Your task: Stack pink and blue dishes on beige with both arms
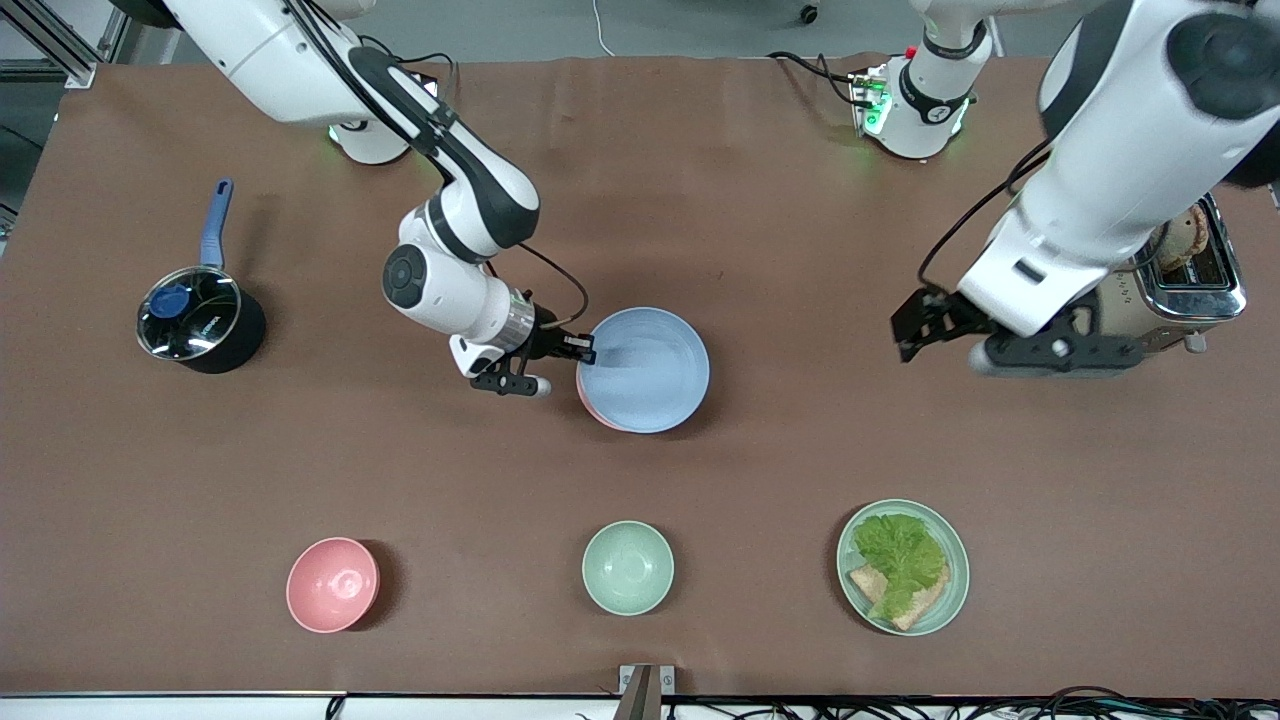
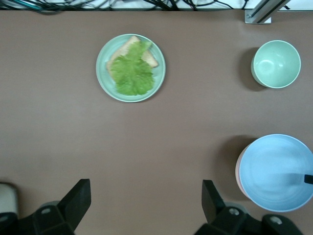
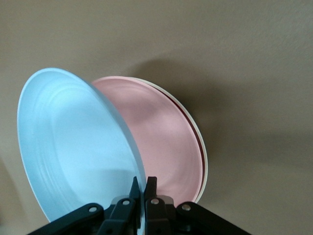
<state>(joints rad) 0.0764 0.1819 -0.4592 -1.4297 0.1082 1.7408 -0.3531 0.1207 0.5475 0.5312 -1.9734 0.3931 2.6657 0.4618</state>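
Looked down from high across the table (image 1: 700,200). Left wrist stared straight down from height; right wrist pressed close. Shared by all three: blue plate (image 1: 645,368).

A brown matte covering is lying across the whole surface (image 1: 760,200), creased faintly in places. Soft, even light is falling from above, and objects are casting short, blurred shadows onto it. Along the edge nearest the front camera a white strip (image 1: 170,705) is running, with a small metal bracket (image 1: 645,690) sitting at its middle and a tangle of black cables (image 1: 1000,705) trailing toward the left arm's end. Past the edge where the bases are standing, pale grey floor (image 1: 700,25) is showing, crossed by a thin white cord (image 1: 600,30). A metal frame (image 1: 60,45) is standing at the corner toward the right arm's end.
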